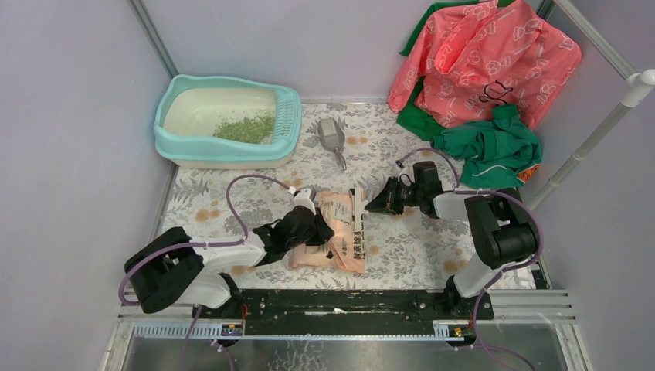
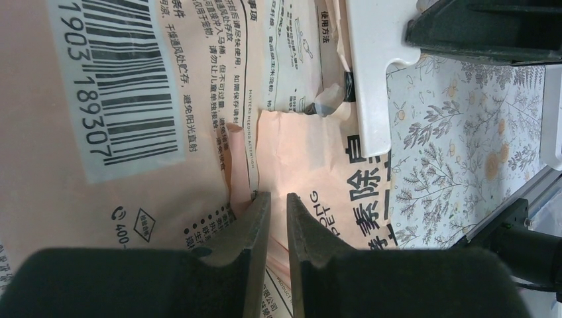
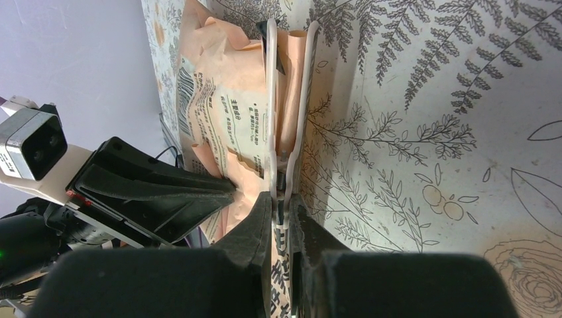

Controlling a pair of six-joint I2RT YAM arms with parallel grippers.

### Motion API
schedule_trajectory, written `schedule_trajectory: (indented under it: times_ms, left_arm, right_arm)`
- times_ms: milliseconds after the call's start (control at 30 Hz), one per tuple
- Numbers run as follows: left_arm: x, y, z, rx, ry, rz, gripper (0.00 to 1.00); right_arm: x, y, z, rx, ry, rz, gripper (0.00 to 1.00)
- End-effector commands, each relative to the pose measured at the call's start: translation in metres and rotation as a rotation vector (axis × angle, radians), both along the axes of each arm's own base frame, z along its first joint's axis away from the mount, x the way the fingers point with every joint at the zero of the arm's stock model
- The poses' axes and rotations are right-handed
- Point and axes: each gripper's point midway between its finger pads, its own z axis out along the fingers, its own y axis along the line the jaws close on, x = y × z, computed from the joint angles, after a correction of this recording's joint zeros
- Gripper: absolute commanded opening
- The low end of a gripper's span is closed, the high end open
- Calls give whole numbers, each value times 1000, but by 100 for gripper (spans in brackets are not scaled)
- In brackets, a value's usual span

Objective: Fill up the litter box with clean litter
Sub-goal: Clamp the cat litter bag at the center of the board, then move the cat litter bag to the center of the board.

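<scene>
Already the litter box [image 1: 185, 147] holds a thin heap of clean litter [image 1: 246, 128], well beyond your left gripper [image 2: 278, 199]. That gripper pinches a fold of the litter bag [image 1: 340, 232], probably steadying it, while your right gripper [image 3: 281, 199] clamps the bag's white clip [image 3: 268, 99].

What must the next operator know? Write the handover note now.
Left gripper: shut on a fold of the litter bag, which lies flat in front of the arms.
Right gripper: shut on the white clip clamped across the bag's end.
Litter box: back left, holding only a small patch of clean litter. Grey scoop lies beside it.
Done: bag gripped by both.
Left: probably take the clip off, open the bag, pour into the box.
</scene>
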Motion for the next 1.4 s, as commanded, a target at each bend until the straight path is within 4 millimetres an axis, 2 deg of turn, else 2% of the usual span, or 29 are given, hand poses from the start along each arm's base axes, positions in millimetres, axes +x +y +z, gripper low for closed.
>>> schedule_trajectory:
  times_ms: [0, 267, 300, 367, 467, 600, 700, 800, 1033, 1133, 1233, 1367]
  left_arm:
    - [-22, 44, -49, 196, 105, 13, 23]
    - [-20, 43, -48, 194, 102, 8, 23]
    - [-20, 42, -48, 193, 102, 7, 23]
    - [-20, 43, -48, 192, 102, 8, 23]
    - [-20, 43, -47, 191, 100, 8, 23]
    - [-19, 42, -46, 183, 96, 6, 23]
    - [-19, 40, -45, 173, 95, 7, 23]
    - [-18, 39, -44, 166, 94, 8, 24]
    - [-18, 39, -43, 152, 90, 16, 34]
    - [-17, 38, -42, 143, 89, 17, 39]
    - [-17, 34, -42, 126, 93, 14, 44]
    - [-16, 30, -40, 114, 95, 10, 46]
  right_arm:
    - [-17, 13, 10, 37, 14, 70, 0]
    - [-20, 14, 4, 4, 17, 75, 0]
    - [-20, 14, 3, 0, 17, 78, 4]
    - [-21, 15, 1, -5, 21, 80, 20]
    - [-21, 16, -1, -10, 22, 83, 37]
    - [-26, 20, -2, -6, 23, 96, 50]
    - [-33, 23, -1, 9, 22, 108, 51]
    - [-50, 26, -5, 1, 28, 129, 53]
    - [-97, 20, -16, -57, 21, 162, 57]
    - [-110, 21, -16, -62, 5, 166, 58]
    - [-121, 28, -20, -75, 3, 177, 59]
    - [-126, 43, -30, -79, 22, 177, 57]
